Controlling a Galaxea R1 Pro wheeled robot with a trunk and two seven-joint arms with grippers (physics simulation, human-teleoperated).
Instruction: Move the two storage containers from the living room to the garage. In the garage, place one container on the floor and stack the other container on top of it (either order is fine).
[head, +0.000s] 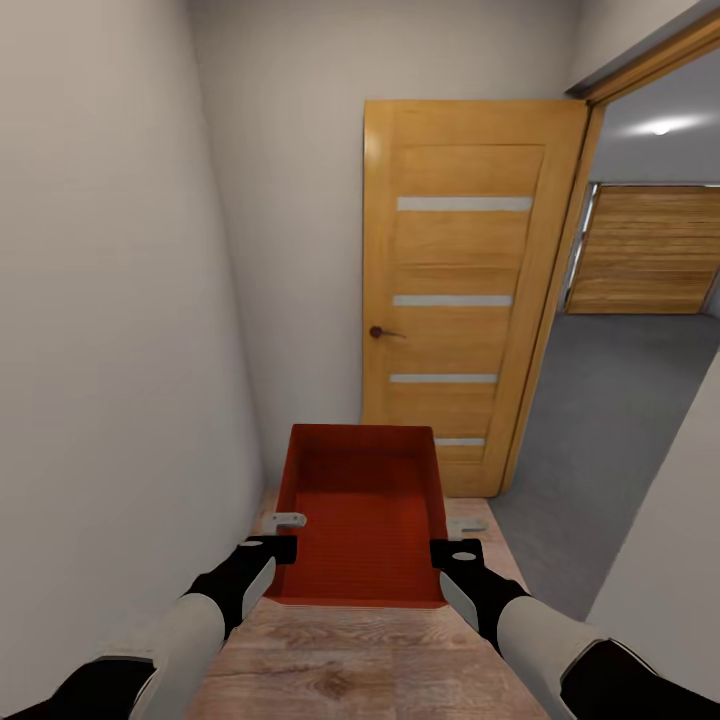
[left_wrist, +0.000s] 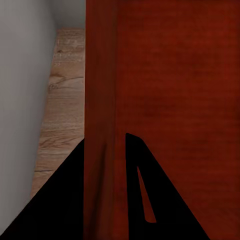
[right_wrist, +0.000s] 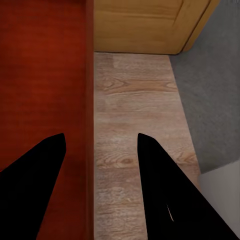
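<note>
- Left tool is clamped on the left wall of the storage container; in the left wrist view its two dark fingers sit one on each side of that thin red wall, closed against it.
- Right tool straddles the right wall of the same bin, with one finger over the red inside and one over the plank floor; its fingers look set apart, so whether they truly pinch the wall I cannot tell.
- Only one bin shows, held level in front of the trunk over the light wood floor, open side up and empty, well short of the grey concrete.
- Judged from this, the step in hand is the carry: the robot stands in a narrow corridor with an open wooden door ahead and the doorway to the garage on the right.
- Beyond that opening lie the dark grey garage floor and a plank door.
- Next move likely calls for turning the base right and rolling through, keeping the bin clear of the door leaf and the right-hand wall.
- Both forearms reach forward, low and roughly parallel, wrists turned inward to the bin's sides.
</note>
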